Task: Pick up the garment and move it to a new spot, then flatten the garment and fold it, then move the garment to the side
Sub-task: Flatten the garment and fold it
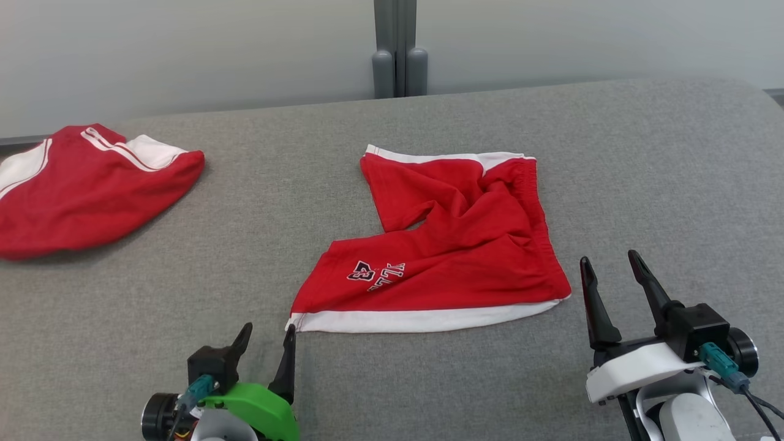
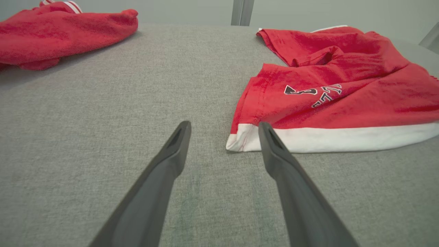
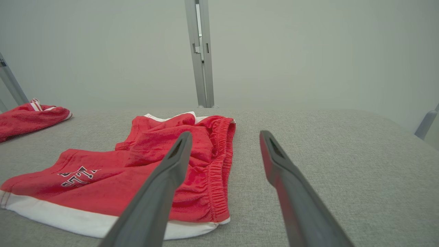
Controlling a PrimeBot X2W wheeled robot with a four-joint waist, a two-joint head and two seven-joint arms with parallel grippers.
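Note:
The garment (image 1: 453,245), a pair of red shorts with white trim and a printed logo, lies rumpled in the middle of the grey surface (image 1: 294,184). In the left wrist view the garment (image 2: 336,89) has its white hem corner just beside my right-hand finger. My left gripper (image 1: 267,331) is open at the garment's near left corner, holding nothing; its jaws (image 2: 224,127) stand apart over bare cloth. My right gripper (image 1: 609,258) is open just right of the garment's waistband side, apart from it. In the right wrist view the garment (image 3: 103,171) lies left of the open gripper (image 3: 225,134).
A second red and white garment (image 1: 86,190) lies bunched at the far left, seen too in the left wrist view (image 2: 61,31) and right wrist view (image 3: 29,116). A grey post (image 1: 398,49) stands behind the surface's far edge. Bare grey cloth spreads to the right.

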